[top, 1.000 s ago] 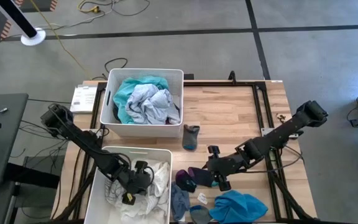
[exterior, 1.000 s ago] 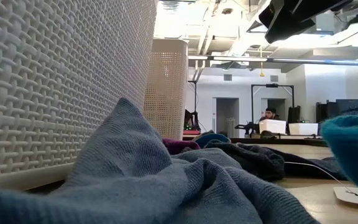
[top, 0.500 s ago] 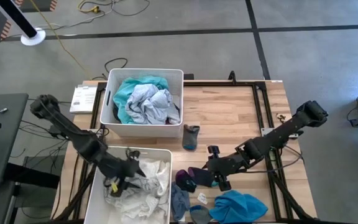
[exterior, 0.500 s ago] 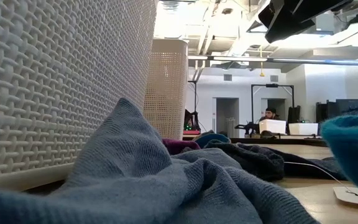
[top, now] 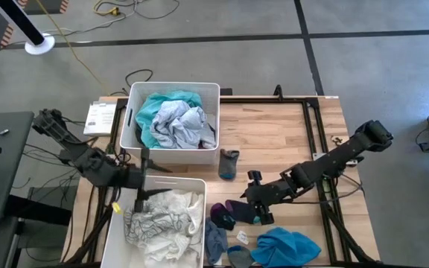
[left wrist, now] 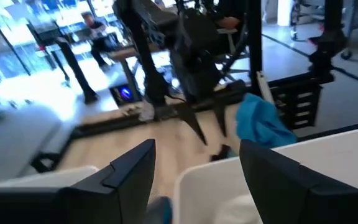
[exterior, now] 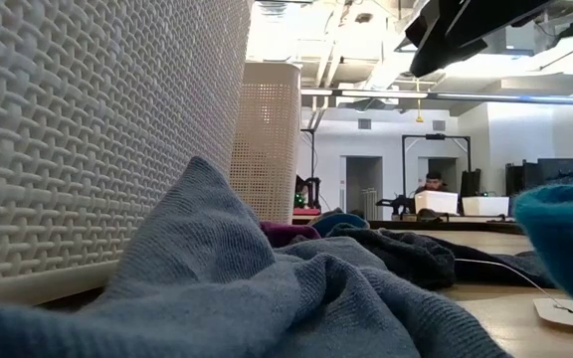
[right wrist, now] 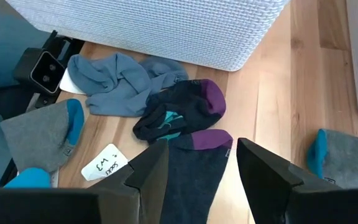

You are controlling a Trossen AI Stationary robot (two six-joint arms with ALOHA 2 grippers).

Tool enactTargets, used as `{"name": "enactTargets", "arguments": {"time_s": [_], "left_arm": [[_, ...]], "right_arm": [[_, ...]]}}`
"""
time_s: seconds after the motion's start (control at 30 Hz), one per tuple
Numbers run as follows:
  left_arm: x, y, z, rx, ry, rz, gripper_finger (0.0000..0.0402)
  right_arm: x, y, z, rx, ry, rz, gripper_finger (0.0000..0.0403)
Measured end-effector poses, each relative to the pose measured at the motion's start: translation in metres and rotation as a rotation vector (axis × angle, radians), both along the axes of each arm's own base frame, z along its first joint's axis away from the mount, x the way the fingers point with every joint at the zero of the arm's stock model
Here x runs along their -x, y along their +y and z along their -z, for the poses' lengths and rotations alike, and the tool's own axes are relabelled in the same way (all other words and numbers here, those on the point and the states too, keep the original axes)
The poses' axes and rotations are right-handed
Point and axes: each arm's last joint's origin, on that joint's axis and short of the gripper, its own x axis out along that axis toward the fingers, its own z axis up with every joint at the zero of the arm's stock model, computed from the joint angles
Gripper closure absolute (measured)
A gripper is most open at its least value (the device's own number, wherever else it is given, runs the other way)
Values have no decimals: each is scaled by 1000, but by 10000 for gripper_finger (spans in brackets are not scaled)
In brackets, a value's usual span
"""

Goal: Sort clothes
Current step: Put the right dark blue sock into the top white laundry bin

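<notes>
Now that the left gripper (top: 141, 177) has let go and pulled back to the near bin's (top: 118, 216) rim, jaws spread and empty, the white clothes (top: 162, 219) lie dropped inside: one item sorted. Right gripper (top: 258, 205) hangs, jaws spread, over dark socks (right wrist: 182, 121) on the tabletop (top: 274, 134). Low view is partly blocked by a grey garment (exterior: 267, 288); the blue cloth (top: 285, 247) is cut off.
</notes>
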Motion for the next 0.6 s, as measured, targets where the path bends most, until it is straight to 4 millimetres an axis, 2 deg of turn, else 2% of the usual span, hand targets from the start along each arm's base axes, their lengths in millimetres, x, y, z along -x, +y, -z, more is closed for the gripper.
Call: {"name": "enactTargets", "arguments": {"time_s": [0.2,0.6], "left_arm": [[7,6,-5,-67,-24,-31,172],[6,5,-2,-80,5,-25,172]], "right_arm": [[0,0,0,0,0,0,201],[0,0,0,-5,1,5,201]]}}
